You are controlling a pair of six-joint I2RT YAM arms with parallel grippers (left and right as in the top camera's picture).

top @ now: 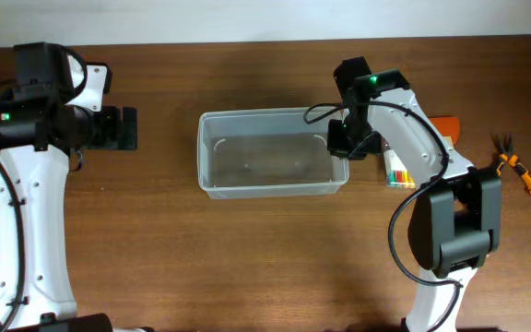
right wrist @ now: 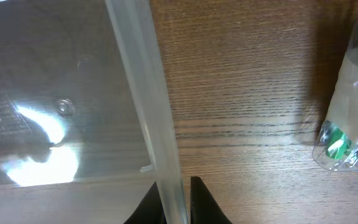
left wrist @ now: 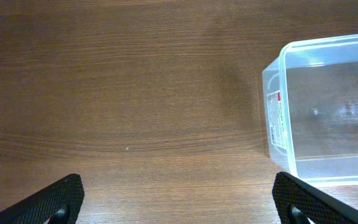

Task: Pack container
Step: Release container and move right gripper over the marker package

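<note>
The container (top: 273,189) is a clear plastic tub at the middle of the table, and nothing shows inside it. My right gripper (top: 347,143) is shut on the tub's right wall. In the right wrist view the two fingers (right wrist: 176,190) pinch the rim (right wrist: 140,81), one inside and one outside. My left gripper (top: 125,129) is open and empty, left of the tub and apart from it. In the left wrist view its fingers (left wrist: 179,199) spread wide over bare wood, with the tub's labelled end (left wrist: 277,115) at the right.
A clear pack of coloured markers (top: 396,171) lies just right of the tub and shows in the right wrist view (right wrist: 350,134). An orange object (top: 446,124) lies behind the right arm. Orange-handled pliers (top: 516,167) lie at the far right.
</note>
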